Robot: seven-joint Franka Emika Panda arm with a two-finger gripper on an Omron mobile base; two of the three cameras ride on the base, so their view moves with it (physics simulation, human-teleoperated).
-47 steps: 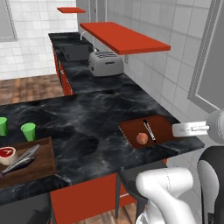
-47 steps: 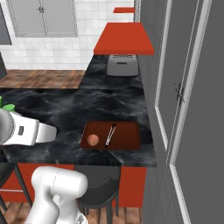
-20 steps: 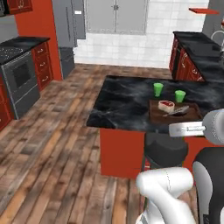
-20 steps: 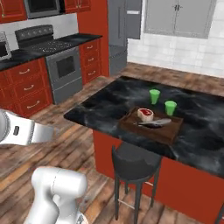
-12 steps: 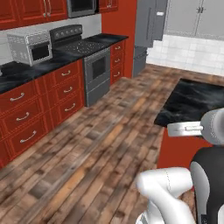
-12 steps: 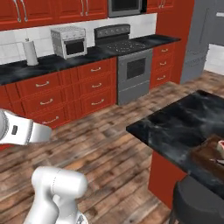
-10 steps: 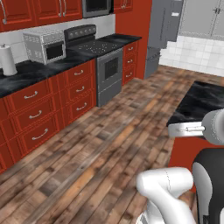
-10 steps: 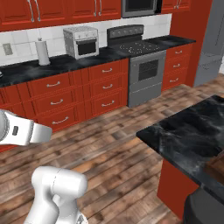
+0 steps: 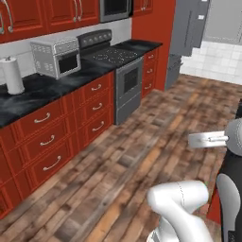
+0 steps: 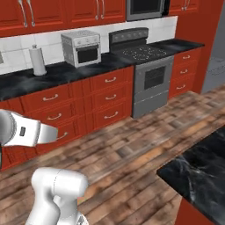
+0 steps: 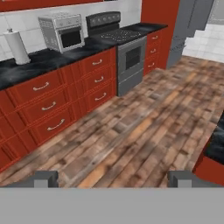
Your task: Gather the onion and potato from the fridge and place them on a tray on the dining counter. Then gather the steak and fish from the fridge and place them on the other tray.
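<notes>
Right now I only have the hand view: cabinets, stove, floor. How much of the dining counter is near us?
Observer: The right base view has a broad black corner of the dining counter at lower right, with wood floor between it and the stove.
Operator: Anything above the stove?
Observer: A microwave, set in a row of red upper cabinets.

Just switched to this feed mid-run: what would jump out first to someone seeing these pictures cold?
The long run of red cabinets under a black countertop along the wall stands out first, with a grey stove set into it. On that counter sit a silver toaster oven and a paper towel roll. The pincer hangs open and empty over the wooden floor.
</notes>
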